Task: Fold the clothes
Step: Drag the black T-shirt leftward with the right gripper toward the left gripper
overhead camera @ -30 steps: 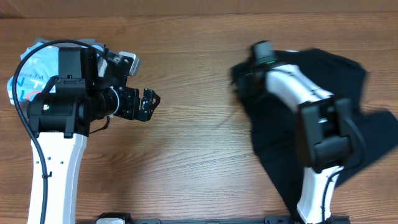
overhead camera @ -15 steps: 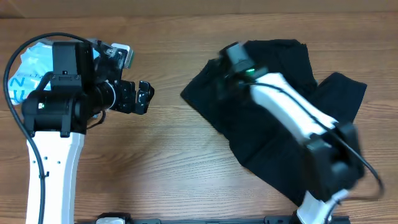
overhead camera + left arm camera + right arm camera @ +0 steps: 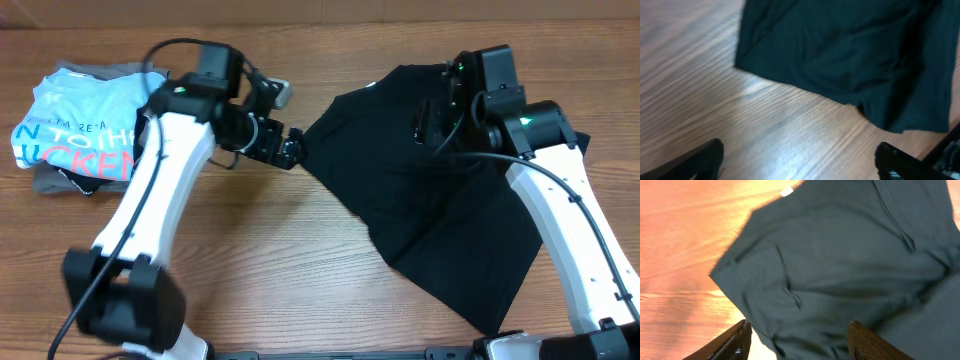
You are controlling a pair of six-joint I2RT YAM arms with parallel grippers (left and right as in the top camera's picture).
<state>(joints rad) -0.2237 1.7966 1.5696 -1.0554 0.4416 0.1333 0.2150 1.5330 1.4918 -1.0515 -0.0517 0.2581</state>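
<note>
At the table's centre-right, the rumpled black cloth garment (image 3: 430, 210) lies unfolded on the wooden table (image 3: 300, 260). My left claw (image 3: 291, 150) hangs spread and empty just beside its left corner. My right claw (image 3: 799, 326) gapes empty over its far part. If I pinch only one layer, the wrinkles may bunch and skew the fold.

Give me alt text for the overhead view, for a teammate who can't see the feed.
A rumpled black garment lies spread over the right half of the wooden table, the left gripper beside its left corner and the right gripper over its upper part. A folded light-blue printed T-shirt sits on a grey garment at far left.
</note>
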